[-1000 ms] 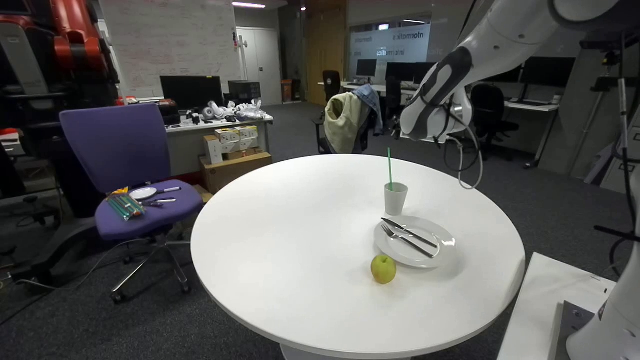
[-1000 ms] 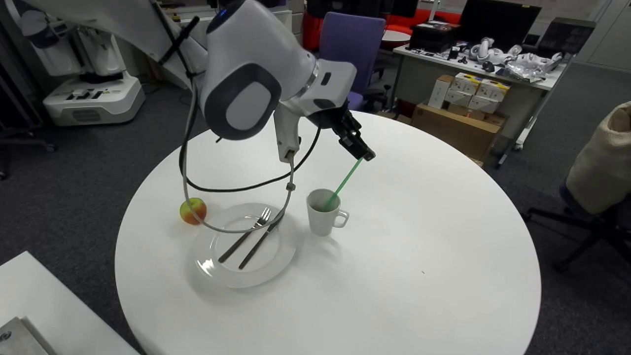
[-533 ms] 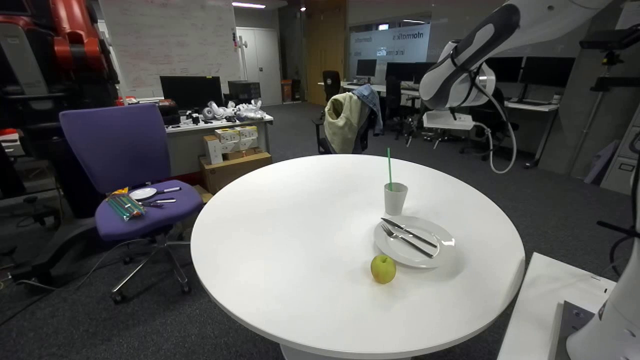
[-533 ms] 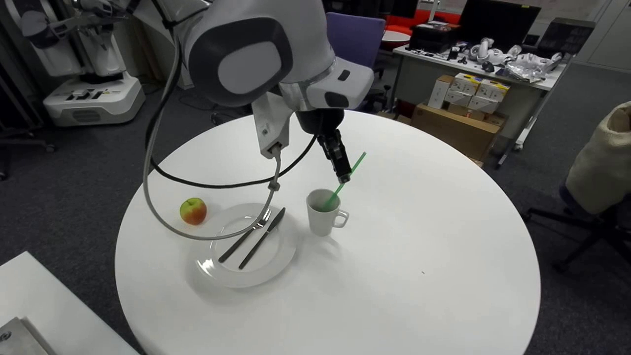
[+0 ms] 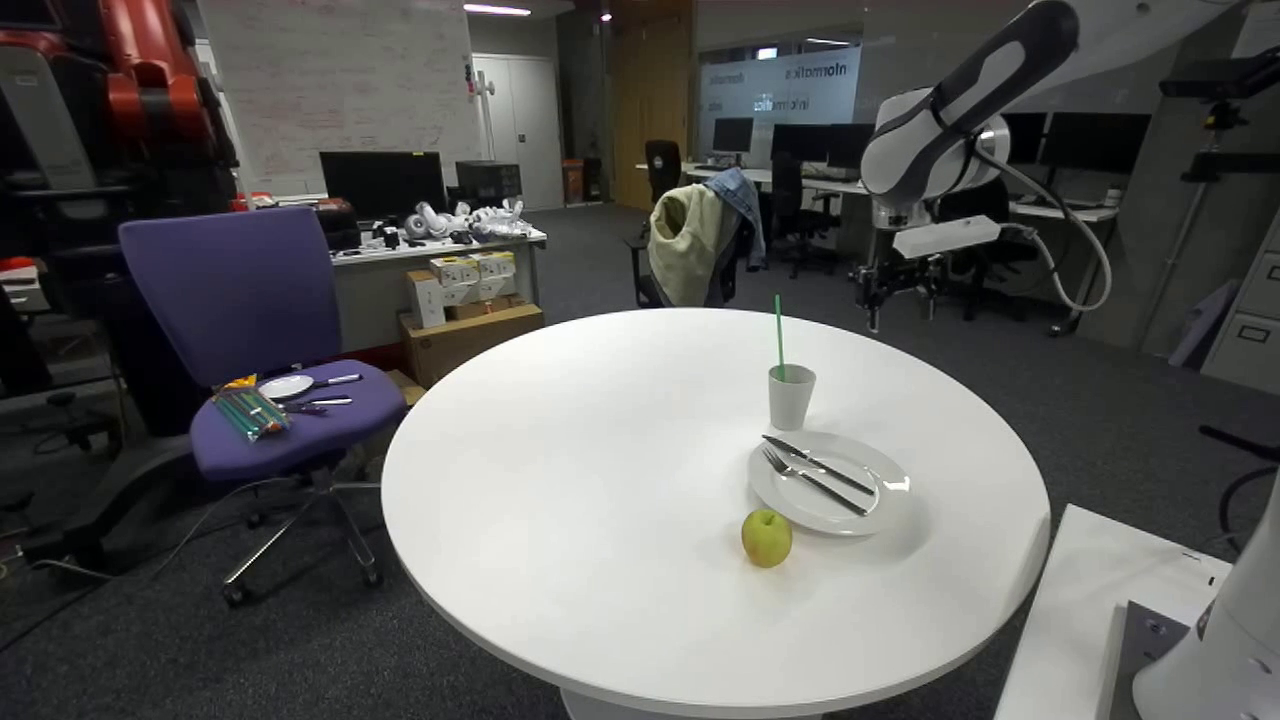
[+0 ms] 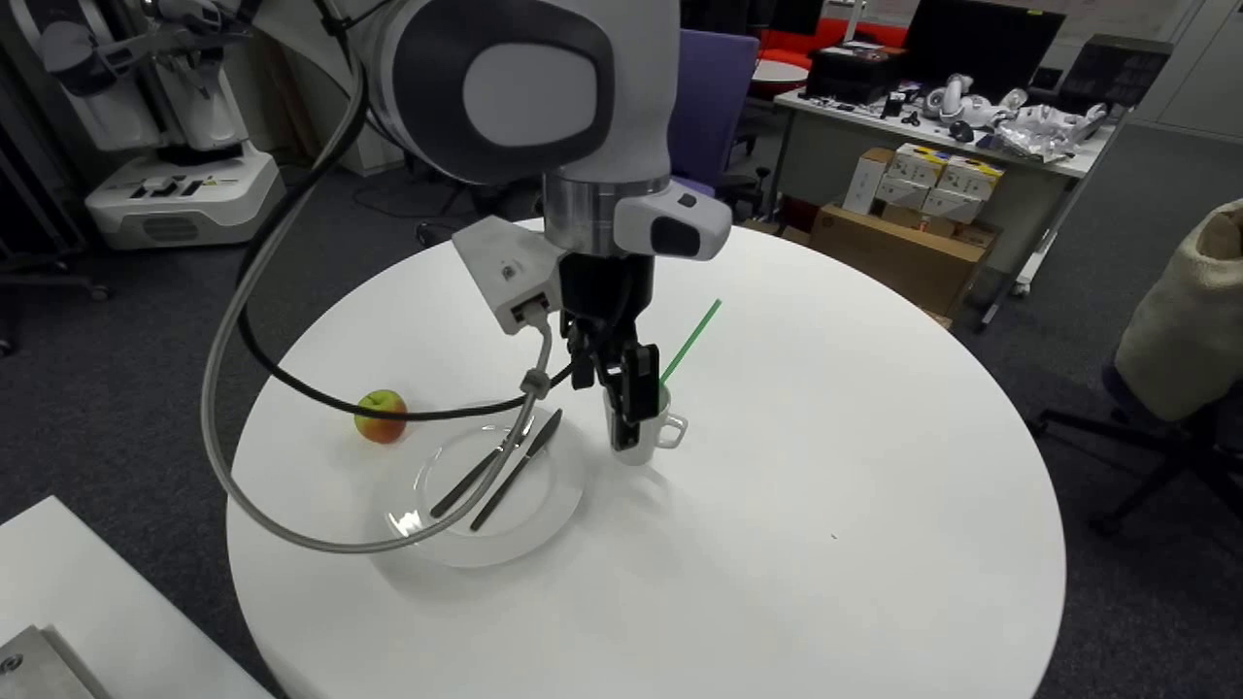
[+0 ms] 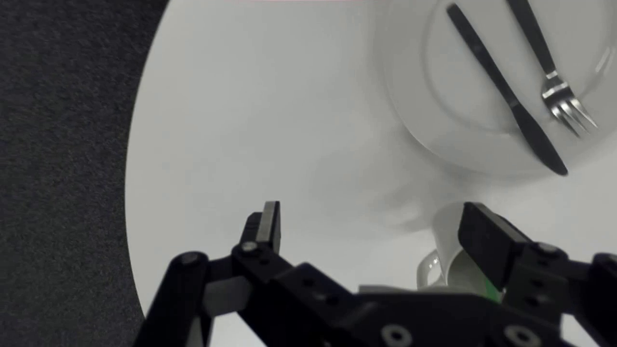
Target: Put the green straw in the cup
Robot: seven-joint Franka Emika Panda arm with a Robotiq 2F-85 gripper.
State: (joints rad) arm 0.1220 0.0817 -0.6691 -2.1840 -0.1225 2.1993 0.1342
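The long, thin green straw [image 5: 780, 338] leans in the small, tapered white cup [image 5: 790, 402] (itself upright); the black two-fingered gripper [image 7: 373, 221] hangs above the round white table [image 5: 600, 500], jaws spread apart.

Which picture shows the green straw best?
An exterior view: the green straw shows unblocked down into the cup. Where the gripper overlaps the cup, an exterior view shows only the straw's upper part; the wrist view, a green sliver.
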